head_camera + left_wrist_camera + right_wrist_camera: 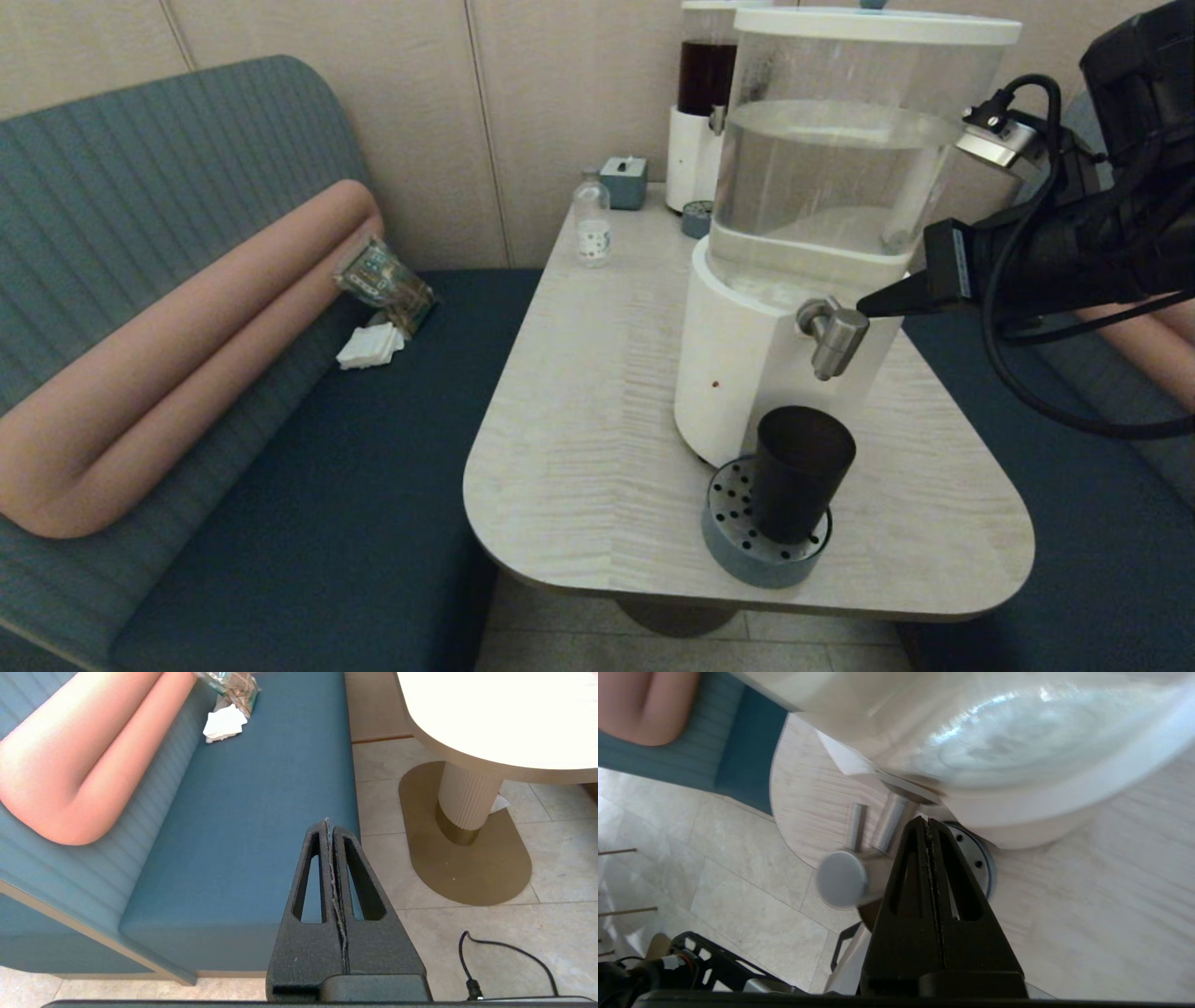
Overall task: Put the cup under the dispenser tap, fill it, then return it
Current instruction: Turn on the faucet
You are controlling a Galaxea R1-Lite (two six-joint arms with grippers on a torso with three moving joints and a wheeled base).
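Observation:
The dark tapered cup [799, 471] stands upright on a round perforated blue-grey drip tray [731, 551], directly below the brushed-silver dispenser tap [831, 336] of the big clear-tank, white-base dispenser [822, 187]. My right gripper [864, 305] is shut and empty, its pointed tip right beside the tap, on the tap's right. In the right wrist view the gripper [927, 820] sits close over the tap [859, 872], and the cup is almost hidden behind it. My left gripper [328, 822] is shut and empty, parked low beside the table above the blue bench seat.
A slim dark-liquid dispenser [702, 103], a small clear bottle [592, 219] and a small blue-grey box [624, 181] stand at the table's [597, 429] far end. A snack packet [385, 282] and white napkins [370, 345] lie on the left bench.

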